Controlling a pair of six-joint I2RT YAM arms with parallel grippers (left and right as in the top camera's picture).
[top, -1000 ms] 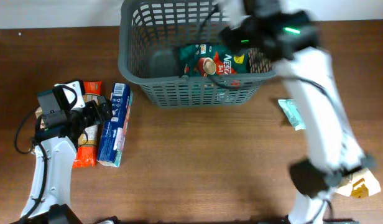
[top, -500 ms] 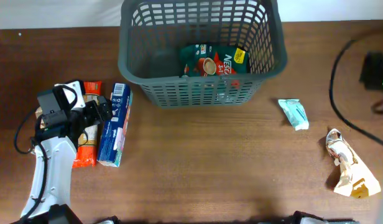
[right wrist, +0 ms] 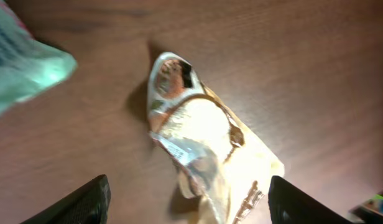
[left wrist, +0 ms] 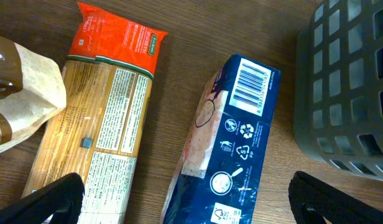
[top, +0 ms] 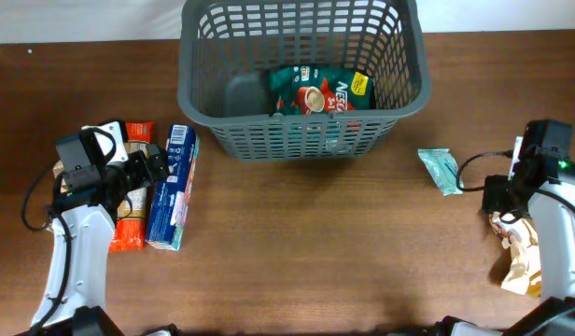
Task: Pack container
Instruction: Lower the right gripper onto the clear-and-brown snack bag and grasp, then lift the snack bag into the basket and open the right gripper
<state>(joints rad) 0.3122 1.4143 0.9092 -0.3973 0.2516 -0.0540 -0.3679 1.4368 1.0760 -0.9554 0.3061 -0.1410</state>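
Note:
The dark grey slotted basket (top: pixel 297 142) stands at the back middle, with a green coffee packet (top: pixel 315 93) inside. Its corner shows in the left wrist view (left wrist: pixel 347 81). My left gripper (top: pixel 149 168) is open and empty, over a blue box (top: pixel 171 191) lying on the table; in the left wrist view the box (left wrist: pixel 235 143) lies between the open fingers (left wrist: pixel 191 205). My right gripper (top: pixel 502 201) is open and empty, above a cream and brown packet (top: pixel 523 266). In the right wrist view that packet (right wrist: pixel 204 137) lies between the fingers (right wrist: pixel 194 202).
A red and tan pasta packet (top: pixel 131 219) lies left of the blue box, also in the left wrist view (left wrist: pixel 110 106). A brown and cream bag (left wrist: pixel 23 87) lies left of it. A teal packet (top: pixel 441 171) lies right of the basket, also in the right wrist view (right wrist: pixel 23 68).
My right arm has swung away from over the basket to the right side and now hangs over the cream packet. The left arm has not moved.

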